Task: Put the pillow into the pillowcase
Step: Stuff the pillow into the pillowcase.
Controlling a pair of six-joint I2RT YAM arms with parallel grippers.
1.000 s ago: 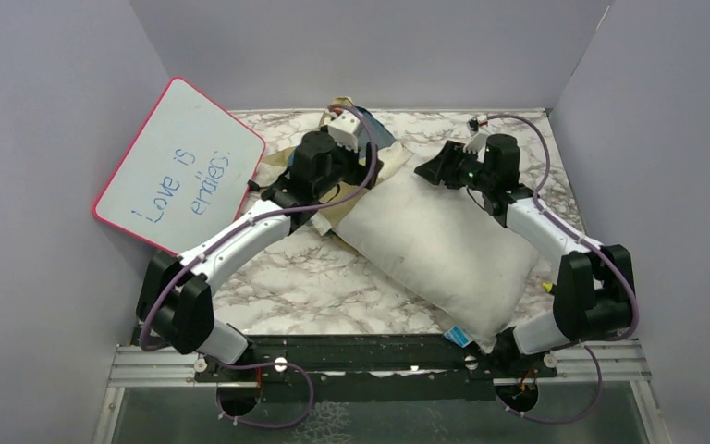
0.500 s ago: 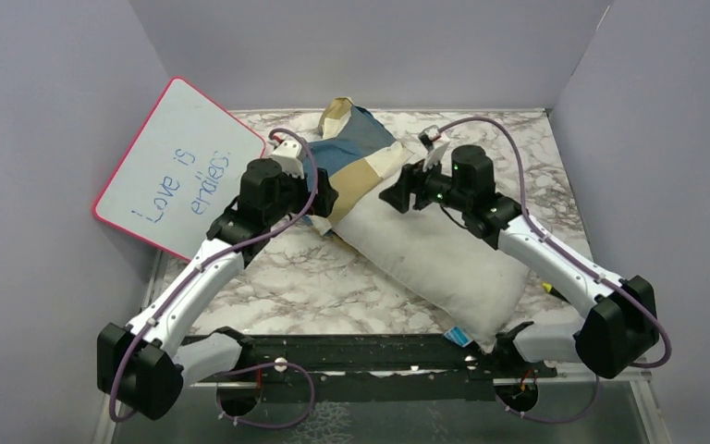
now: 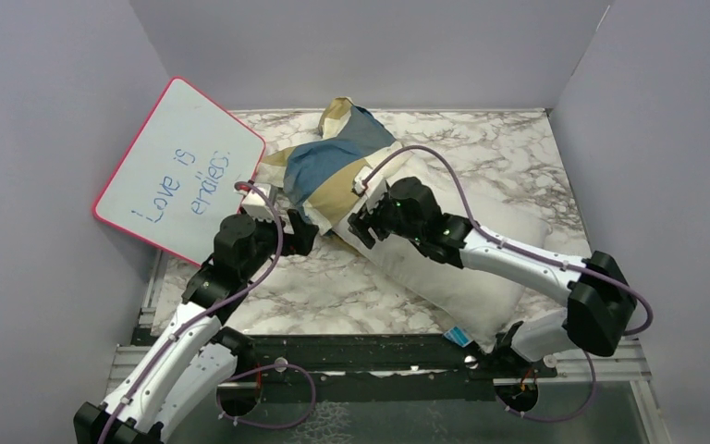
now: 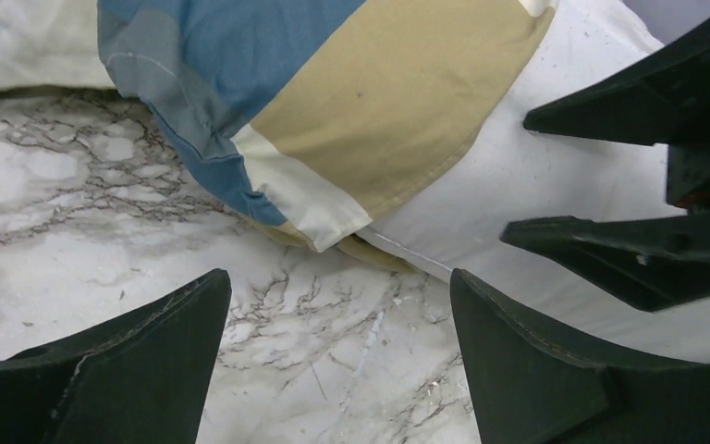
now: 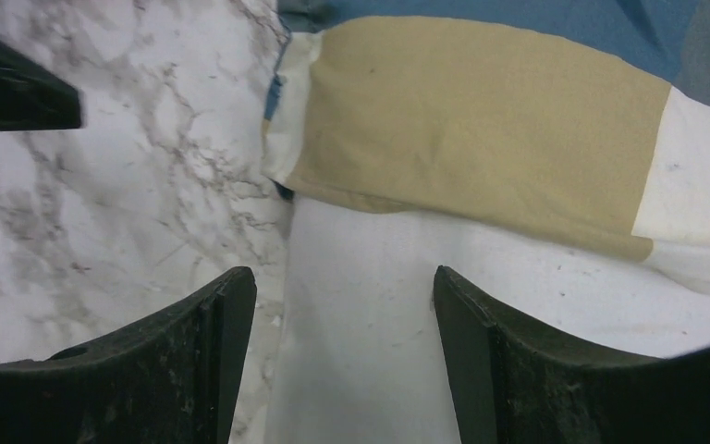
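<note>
- The left gripper point(image 4: 337, 291) has its jaws wide apart and empty, well above the marble-patterned table point(image 4: 102, 213), facing the hem of the limp blue, tan and cream checked fabric pillowcase point(image 4: 388, 111).
- The right gripper point(image 5: 342, 277) is likewise spread and empty, above the plump white rectangular fabric pillow point(image 5: 425, 314), near that hem.
- The pillow's far end appears sleeved; most lies bare.
- Step, as I judge it: taking hold of the hem. Next, each gripper pinches one side of the opening to draw it along.
</note>
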